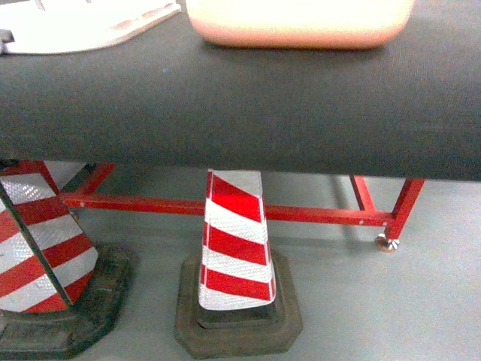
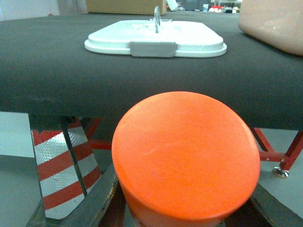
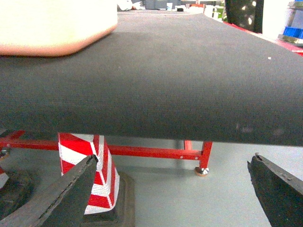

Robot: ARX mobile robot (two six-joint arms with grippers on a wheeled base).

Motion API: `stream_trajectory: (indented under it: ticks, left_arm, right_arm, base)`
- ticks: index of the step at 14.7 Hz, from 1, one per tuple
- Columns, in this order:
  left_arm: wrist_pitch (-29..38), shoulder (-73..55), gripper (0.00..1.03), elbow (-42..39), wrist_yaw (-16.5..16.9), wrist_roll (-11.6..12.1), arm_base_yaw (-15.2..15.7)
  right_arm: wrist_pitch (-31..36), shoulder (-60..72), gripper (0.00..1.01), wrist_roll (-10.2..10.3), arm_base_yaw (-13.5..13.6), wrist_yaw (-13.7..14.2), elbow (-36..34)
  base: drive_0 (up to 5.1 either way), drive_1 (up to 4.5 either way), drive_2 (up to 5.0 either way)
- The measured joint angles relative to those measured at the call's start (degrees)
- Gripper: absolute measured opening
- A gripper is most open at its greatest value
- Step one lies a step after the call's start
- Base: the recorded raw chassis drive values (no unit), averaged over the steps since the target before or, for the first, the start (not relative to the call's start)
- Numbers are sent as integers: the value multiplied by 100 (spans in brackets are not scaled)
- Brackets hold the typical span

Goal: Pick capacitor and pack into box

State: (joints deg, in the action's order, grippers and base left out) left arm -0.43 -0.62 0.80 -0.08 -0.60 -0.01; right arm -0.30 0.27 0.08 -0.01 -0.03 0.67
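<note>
A big orange cylinder, the capacitor (image 2: 185, 153), fills the left wrist view. My left gripper (image 2: 184, 191) is shut on it, with a dark finger against each side, and both sit below the edge of the black table (image 2: 57, 80). The peach-pink box stands open on the table (image 1: 301, 28), at the top right of the left wrist view (image 2: 274, 23) and the top left of the right wrist view (image 3: 52, 30). Its white lid (image 2: 154, 39) lies flat to its left. My right gripper (image 3: 173, 165) is open and holds nothing, low in front of the table edge. Neither gripper shows in the head view.
Red-and-white striped cones (image 1: 234, 241) (image 1: 37, 241) stand on dark bases on the grey floor under the table. The red table frame (image 1: 301, 213) runs behind them, with a foot (image 1: 387, 242) at the right. A brown carton (image 2: 125, 5) stands at the table's far edge.
</note>
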Motion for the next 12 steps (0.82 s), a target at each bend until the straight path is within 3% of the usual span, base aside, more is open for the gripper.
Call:
stream_trajectory:
  ticks: [12]
  left_arm:
    - [37, 0, 44, 0, 0, 26, 0]
  right_arm:
    - [28, 0, 98, 9, 0, 2, 0]
  base:
    - [0, 0, 0]
